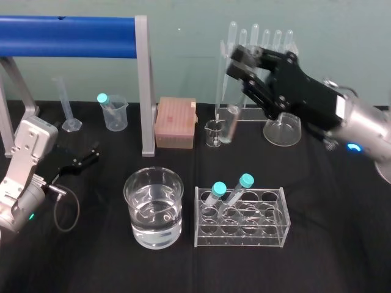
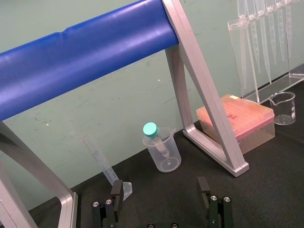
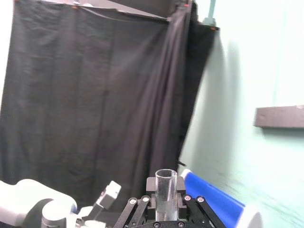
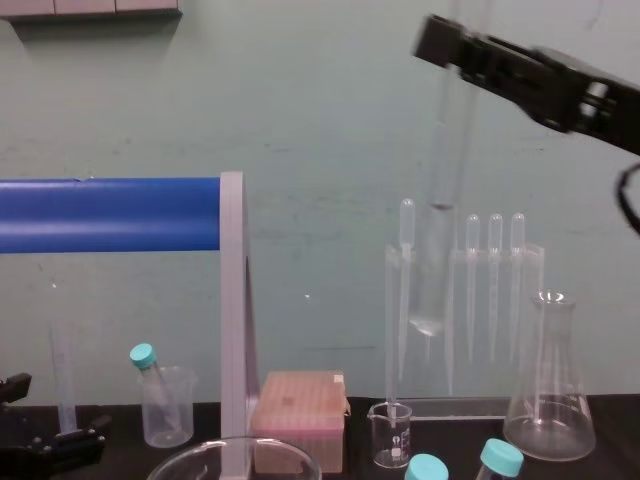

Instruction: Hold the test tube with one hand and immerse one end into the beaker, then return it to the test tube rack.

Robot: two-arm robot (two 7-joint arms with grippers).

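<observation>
Tally of what sits before me on the surface

I count one test tube (image 1: 230, 122) without a cap, one wide beaker (image 1: 154, 207) and one clear tube rack (image 1: 241, 218). There are three teal-capped tubes: two in the rack (image 1: 215, 194) (image 1: 239, 186) and one (image 1: 104, 101) in the single plastic beaker (image 1: 115, 115). One small glass beaker (image 1: 214, 133), one conical flask (image 1: 282, 129), one graduated cylinder (image 1: 67, 111), one pink box (image 1: 176, 123), one pipette stand (image 1: 256, 113) with at least four pipettes (image 4: 495, 270); I can't fix their exact number.
</observation>
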